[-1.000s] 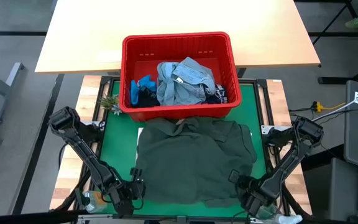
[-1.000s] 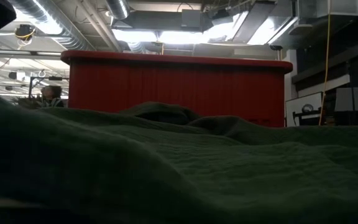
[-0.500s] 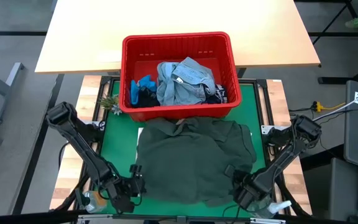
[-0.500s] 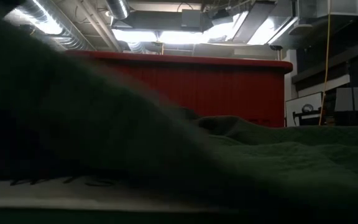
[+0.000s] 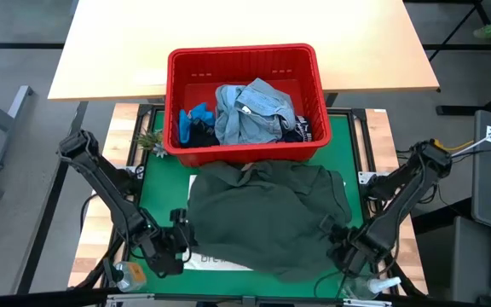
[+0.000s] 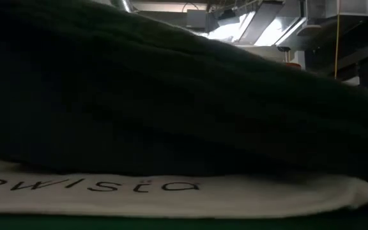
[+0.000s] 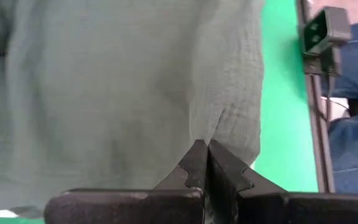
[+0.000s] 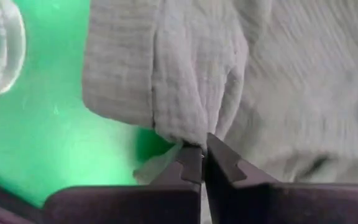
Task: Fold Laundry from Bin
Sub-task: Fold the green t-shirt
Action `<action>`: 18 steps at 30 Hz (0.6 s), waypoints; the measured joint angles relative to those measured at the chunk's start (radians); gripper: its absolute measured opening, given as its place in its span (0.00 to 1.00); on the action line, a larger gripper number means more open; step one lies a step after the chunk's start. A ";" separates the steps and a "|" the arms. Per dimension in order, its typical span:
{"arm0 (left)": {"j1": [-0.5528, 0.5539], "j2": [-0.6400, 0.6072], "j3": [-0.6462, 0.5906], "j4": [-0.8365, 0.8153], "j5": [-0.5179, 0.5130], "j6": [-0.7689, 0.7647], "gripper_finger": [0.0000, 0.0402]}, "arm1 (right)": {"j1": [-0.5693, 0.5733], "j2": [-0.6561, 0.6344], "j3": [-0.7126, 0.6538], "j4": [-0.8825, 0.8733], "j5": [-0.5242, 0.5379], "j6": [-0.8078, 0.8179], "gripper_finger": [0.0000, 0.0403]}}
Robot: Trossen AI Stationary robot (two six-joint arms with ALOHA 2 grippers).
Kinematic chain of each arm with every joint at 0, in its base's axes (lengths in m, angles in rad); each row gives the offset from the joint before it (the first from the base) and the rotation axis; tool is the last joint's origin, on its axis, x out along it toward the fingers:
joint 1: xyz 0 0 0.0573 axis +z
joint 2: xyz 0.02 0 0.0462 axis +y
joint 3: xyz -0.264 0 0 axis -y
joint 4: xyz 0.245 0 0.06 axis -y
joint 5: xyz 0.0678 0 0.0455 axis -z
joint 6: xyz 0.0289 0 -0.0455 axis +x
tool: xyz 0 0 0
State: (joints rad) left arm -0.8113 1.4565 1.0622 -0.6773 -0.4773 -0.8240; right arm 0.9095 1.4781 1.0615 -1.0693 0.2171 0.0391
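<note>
now both sets of fingers, left gripper (image 5: 180, 241) and right gripper (image 5: 337, 241), pinch the green shirt (image 5: 267, 217) hem at lower frame, newly lifted, uncovering the white bag (image 5: 220, 258); folding begins.

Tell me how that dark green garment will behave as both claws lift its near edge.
Probably floppy: the dark green garment bunches into folds where the left claw and right claw pinch it. Likely to sag between the two grips, since the low view shows it draping over the white tote bag. It looks light; thin crinkled weave shows in both wrist views.
</note>
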 joint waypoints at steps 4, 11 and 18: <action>0.027 -0.023 0.000 -0.082 -0.055 -0.052 0.00 | 0.000 -0.039 0.000 -0.084 0.034 0.116 0.00; 0.092 -0.030 0.000 -0.271 -0.090 -0.145 0.00 | 0.000 -0.051 -0.004 -0.255 0.065 0.412 0.00; 0.181 -0.026 0.000 -0.321 -0.108 -0.142 0.00 | -0.001 -0.051 -0.090 -0.302 0.036 0.563 0.00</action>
State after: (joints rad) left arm -0.6301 1.4308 1.0622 -0.9985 -0.5850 -0.9661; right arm 0.9089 1.4269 0.9713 -1.3715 0.2534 0.6022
